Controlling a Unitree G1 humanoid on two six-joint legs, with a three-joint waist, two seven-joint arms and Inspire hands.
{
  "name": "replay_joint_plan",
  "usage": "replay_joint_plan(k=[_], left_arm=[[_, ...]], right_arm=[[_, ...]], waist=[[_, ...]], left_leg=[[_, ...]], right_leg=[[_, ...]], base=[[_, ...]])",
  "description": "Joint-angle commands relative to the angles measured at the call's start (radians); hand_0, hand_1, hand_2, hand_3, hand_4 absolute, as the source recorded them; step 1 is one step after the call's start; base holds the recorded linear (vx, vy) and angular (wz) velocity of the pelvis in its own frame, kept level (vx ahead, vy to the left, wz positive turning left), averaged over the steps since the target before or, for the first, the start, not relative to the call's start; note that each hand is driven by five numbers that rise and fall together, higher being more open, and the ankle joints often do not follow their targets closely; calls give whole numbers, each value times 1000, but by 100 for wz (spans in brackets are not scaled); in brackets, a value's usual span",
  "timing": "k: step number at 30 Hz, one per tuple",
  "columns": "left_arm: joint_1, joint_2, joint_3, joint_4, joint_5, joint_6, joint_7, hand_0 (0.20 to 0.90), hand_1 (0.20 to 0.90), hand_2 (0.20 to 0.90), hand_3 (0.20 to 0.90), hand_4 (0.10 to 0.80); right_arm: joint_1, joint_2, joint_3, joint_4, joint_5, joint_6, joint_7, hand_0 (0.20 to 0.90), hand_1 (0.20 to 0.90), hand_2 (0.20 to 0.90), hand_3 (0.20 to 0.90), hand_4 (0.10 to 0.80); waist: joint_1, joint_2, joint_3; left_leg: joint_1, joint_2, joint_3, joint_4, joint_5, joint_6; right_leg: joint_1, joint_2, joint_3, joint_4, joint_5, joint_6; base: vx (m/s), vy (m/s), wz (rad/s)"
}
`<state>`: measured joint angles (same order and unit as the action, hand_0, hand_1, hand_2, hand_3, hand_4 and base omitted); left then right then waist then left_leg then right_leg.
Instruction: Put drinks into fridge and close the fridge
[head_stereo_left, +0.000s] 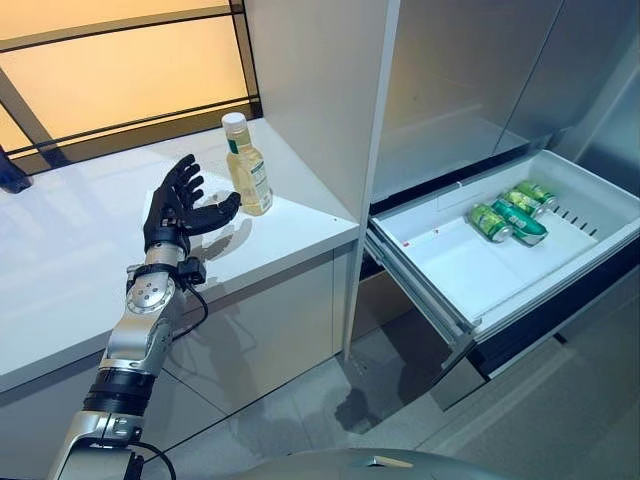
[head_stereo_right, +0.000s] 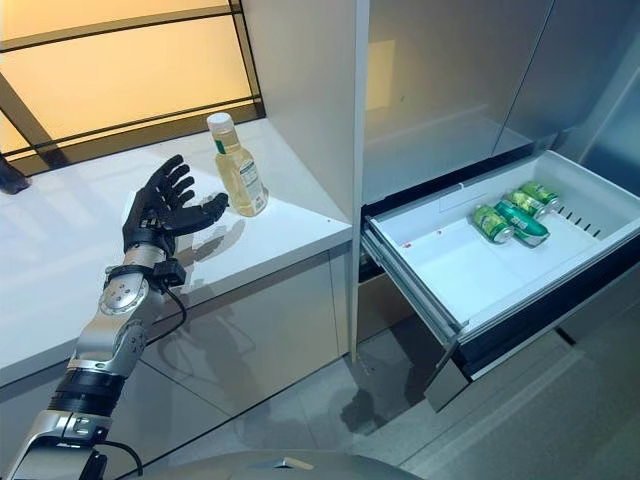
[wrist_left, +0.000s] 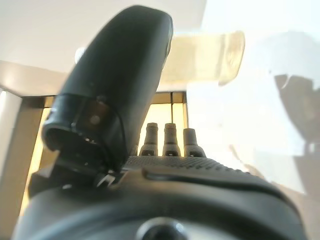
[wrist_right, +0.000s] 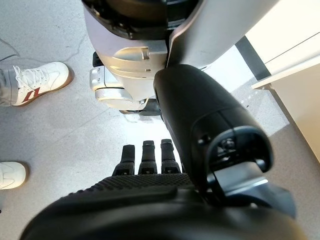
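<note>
A bottle of yellow drink with a white cap (head_stereo_left: 247, 165) stands upright on the white counter (head_stereo_left: 70, 260), close to the tall cabinet wall. My left hand (head_stereo_left: 178, 208) is open just left of it, fingers spread, thumb reaching toward the bottle without touching it. The bottle also shows past the thumb in the left wrist view (wrist_left: 210, 56). The fridge drawer (head_stereo_left: 470, 275) is pulled out at the right, with green cans (head_stereo_left: 512, 214) lying at its back right corner. My right hand (wrist_right: 150, 160) hangs over the floor, fingers straight and empty.
A window with dark frame bars (head_stereo_left: 130, 60) runs behind the counter. The tall white cabinet wall (head_stereo_left: 320, 90) stands between counter and fridge. A person's white shoes (wrist_right: 30, 82) stand on the grey floor near my right hand.
</note>
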<state>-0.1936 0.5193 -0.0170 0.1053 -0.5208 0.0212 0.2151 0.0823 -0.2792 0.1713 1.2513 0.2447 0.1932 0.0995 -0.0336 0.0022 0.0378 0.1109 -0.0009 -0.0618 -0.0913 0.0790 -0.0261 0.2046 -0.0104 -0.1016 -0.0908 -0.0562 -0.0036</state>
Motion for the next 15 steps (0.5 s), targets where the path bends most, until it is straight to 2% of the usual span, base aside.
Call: replay_joint_plan(k=[1, 15], left_arm=[[-170, 22, 7, -4, -46, -53, -21, 900, 900, 900, 900, 800], [-231, -10, -11, 44, -199, -31, 0, 900, 900, 900, 900, 800]], right_arm=[[-22, 27, 19, -8, -13, 14, 23, 900, 900, 900, 900, 800], [-28, 23, 38, -13, -19, 28, 25, 900, 900, 900, 900, 800]], waist=[[2, 9, -9], [-12, 10, -14]], left_leg=[[34, -34, 6, 11, -130, 33], [38, -37, 8, 11, -131, 33]], right_leg=[[-65, -3, 27, 28, 25, 64], [-66, -2, 34, 30, 26, 66]], base=[[12, 4, -5], [4, 1, -1]])
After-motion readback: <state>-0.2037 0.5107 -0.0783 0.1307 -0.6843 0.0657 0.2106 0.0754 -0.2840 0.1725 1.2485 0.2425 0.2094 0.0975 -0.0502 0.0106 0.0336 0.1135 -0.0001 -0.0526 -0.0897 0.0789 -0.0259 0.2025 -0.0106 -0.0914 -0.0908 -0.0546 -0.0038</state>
